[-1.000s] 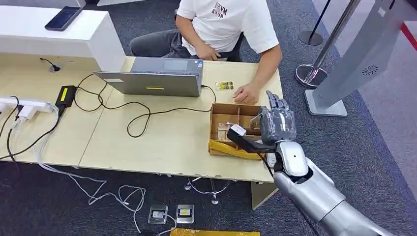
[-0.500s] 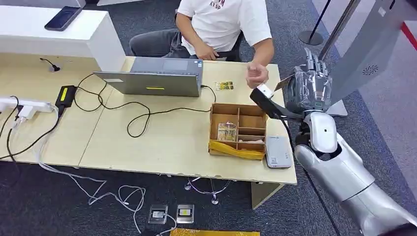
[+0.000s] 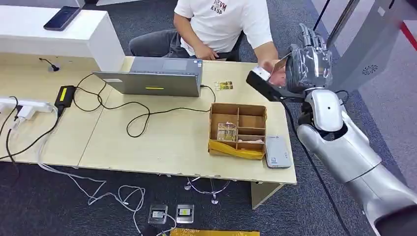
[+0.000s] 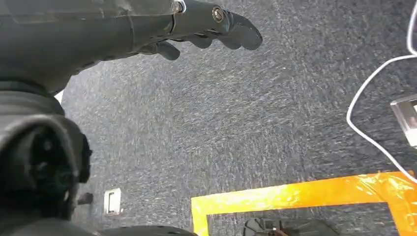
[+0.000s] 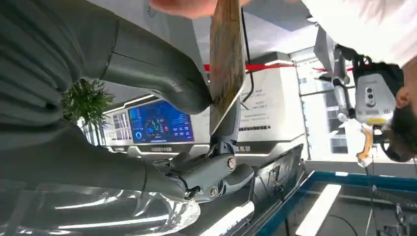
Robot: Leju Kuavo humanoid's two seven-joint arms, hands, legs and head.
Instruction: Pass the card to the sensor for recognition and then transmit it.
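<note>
Since a second ago, right hand [image 3: 307, 66] has risen from the cardboard box [image 3: 238, 129] to the person's hand [image 3: 273, 66]; thumb and finger pinch one thin, flat card [image 5: 226, 59], which that person touches; left hand [image 4: 147, 24] hangs over grey carpet, fingers loosely extended, holding nothing; one grey rectangular sensor [image 3: 278, 152] lies beside the box.

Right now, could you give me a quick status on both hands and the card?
Right hand raised, card pinched. Person's hand at the card. Left hand hanging, holds nothing.
</note>
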